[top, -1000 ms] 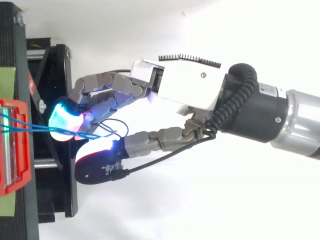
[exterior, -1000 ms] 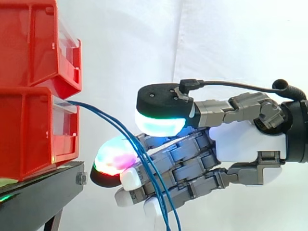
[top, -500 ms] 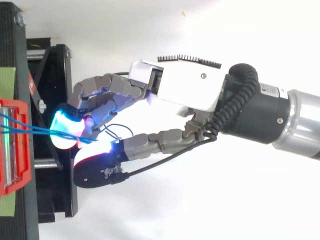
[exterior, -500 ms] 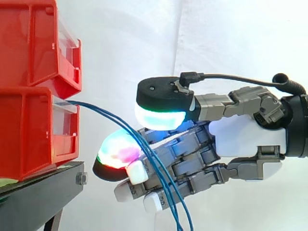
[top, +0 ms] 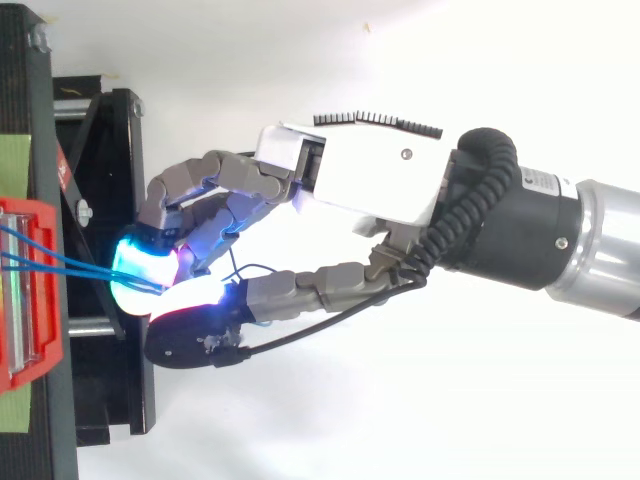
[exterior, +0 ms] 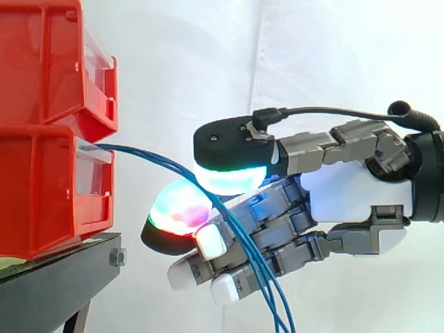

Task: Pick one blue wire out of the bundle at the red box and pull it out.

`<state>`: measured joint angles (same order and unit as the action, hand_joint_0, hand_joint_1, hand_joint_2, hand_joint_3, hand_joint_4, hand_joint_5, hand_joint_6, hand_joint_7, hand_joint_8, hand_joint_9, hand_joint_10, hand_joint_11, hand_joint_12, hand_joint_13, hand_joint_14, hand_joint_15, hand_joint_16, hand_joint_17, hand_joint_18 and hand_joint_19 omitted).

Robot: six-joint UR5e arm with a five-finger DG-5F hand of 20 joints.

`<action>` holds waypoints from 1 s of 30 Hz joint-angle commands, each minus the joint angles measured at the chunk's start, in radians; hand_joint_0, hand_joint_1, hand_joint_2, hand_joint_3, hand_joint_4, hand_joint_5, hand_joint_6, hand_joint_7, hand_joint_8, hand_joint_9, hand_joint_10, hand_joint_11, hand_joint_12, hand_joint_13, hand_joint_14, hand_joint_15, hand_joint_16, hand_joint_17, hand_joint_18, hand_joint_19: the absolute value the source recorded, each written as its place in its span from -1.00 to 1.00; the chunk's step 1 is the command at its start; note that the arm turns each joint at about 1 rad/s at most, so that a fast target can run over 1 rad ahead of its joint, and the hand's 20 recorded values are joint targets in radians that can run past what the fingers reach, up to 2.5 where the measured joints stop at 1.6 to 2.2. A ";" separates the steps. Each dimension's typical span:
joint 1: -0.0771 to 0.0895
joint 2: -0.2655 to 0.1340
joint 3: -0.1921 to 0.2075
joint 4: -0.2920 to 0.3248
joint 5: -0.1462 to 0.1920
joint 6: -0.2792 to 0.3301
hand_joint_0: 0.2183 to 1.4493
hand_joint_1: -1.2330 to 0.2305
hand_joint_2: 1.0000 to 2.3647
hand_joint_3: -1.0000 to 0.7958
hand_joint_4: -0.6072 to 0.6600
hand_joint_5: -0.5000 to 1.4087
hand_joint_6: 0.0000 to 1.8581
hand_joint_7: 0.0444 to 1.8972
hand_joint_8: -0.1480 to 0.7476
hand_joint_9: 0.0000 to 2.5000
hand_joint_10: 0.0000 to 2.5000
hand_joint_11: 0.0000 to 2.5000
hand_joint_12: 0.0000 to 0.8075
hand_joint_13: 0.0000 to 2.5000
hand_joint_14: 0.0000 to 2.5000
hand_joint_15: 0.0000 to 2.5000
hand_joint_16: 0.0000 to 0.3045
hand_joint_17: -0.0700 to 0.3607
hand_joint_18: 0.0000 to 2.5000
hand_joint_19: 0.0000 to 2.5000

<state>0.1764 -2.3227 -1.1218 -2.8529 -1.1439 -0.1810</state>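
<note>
Blue wires [exterior: 161,159] run out of the lower red box [exterior: 48,187] and curve down to the right, past the bottom edge of the side view. My hand [exterior: 354,198] comes in from the right at the wires' height. Its thumb pad sits above the wires, with a glowing fingertip [exterior: 179,209] right below, and the wires pass between them. The other fingers curl behind the strands. In the top view the wires [top: 80,268] converge from the box [top: 30,290] into the closed pads of the hand [top: 360,185]. A small loop of wire shows behind the fingers.
A second red bin [exterior: 41,62] is stacked on the lower one. Both rest on the black stand [exterior: 55,281], whose frame [top: 115,130] lies under the fingertips in the top view. The white curtain hangs behind.
The fingers have curled further and the thumb pad has closed onto the fingertip, gathering the wires between them. The hand has risen slightly and the wires are drawn a little to the right.
</note>
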 commanded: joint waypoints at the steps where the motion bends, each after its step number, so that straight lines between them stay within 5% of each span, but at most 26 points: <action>1: -0.002 0.000 0.008 -0.022 -0.005 0.002 -0.44 -0.26 -0.99 0.01 0.42 -0.64 -0.03 0.06 0.27 -0.33 -0.99 -0.56 0.23 -0.49 -1.00 -0.84 -0.56 0.03 -0.45 -0.72; 16: -0.006 0.003 0.028 -0.149 -0.022 0.008 -0.40 -0.32 -0.98 -0.04 0.34 -0.65 -0.04 0.09 0.22 -0.36 -0.99 -0.54 0.16 -0.49 -1.00 -0.83 -0.60 -0.04 -0.46 -0.71; 22: -0.012 0.019 0.036 -0.149 -0.057 0.005 -0.39 -0.34 -0.97 -0.05 0.33 -0.65 -0.04 0.08 0.19 -0.36 -0.99 -0.54 0.14 -0.49 -0.99 -0.83 -0.61 -0.06 -0.46 -0.71; 30: -0.014 0.019 0.043 -0.146 -0.057 -0.005 -0.39 -0.35 -0.97 -0.04 0.29 -0.65 -0.04 0.10 0.18 -0.37 -0.99 -0.54 0.13 -0.49 -0.99 -0.83 -0.62 -0.07 -0.46 -0.71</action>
<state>0.1627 -2.3043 -1.0794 -3.0013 -1.2006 -0.1826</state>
